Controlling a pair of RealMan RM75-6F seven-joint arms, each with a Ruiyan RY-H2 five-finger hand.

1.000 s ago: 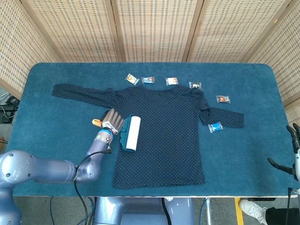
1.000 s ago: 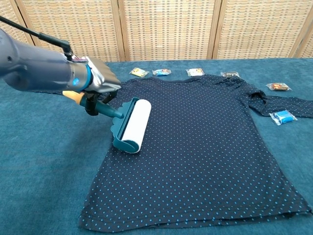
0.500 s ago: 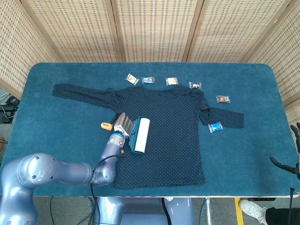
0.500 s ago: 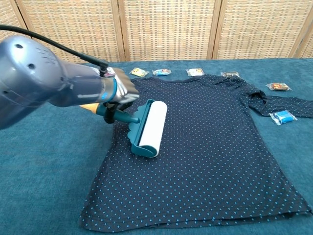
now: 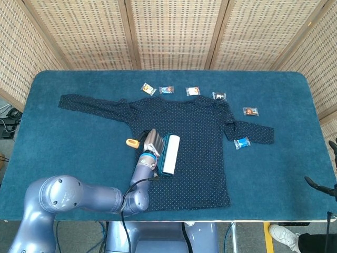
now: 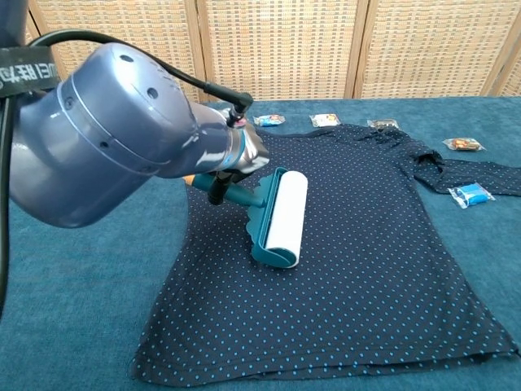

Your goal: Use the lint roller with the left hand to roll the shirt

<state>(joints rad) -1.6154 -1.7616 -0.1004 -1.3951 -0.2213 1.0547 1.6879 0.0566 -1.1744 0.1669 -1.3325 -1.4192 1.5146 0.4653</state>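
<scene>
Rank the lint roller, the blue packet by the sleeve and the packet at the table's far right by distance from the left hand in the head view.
1. lint roller, held in the left hand.
2. blue packet, right, beside the shirt sleeve.
3. far-right packet, beyond the sleeve.

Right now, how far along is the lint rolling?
Done: the left hand grips the lint roller, already set down on the shirt. In hand: rolling across the shirt's middle. Left: the shirt's right half and sleeves, judging by the roller's position.
</scene>
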